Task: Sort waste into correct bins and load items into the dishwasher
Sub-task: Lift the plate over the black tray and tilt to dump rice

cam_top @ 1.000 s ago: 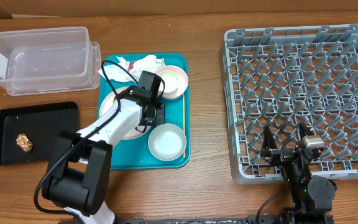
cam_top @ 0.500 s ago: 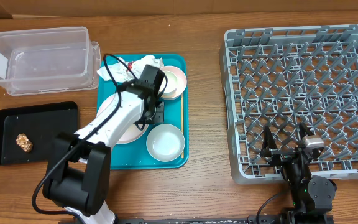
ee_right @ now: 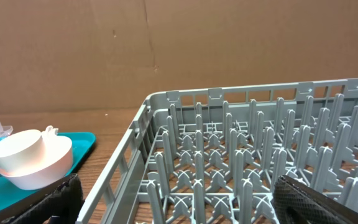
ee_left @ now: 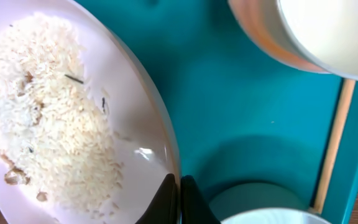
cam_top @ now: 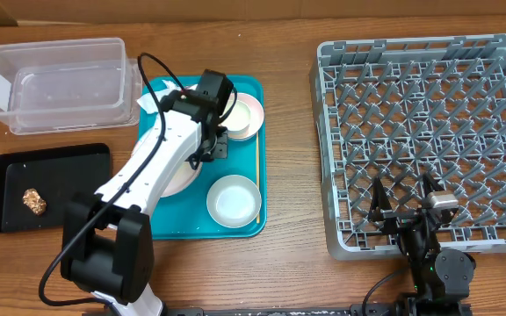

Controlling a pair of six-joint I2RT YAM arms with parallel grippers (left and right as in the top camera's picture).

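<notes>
**Tip the rice out slowly**

Our left hand [ee_left: 180,194] pinches the rim of the pink plate [ee_left: 132,74], which sits over the teal tray [ee_left: 247,118]. Rice [ee_left: 42,118] is piled on it. We should carry it level to the black tray [cam_top: 60,171], then tip gently so no grains spill. Our right hand [cam_top: 402,204] waits wide open by the grey rack [cam_top: 322,132].
</notes>
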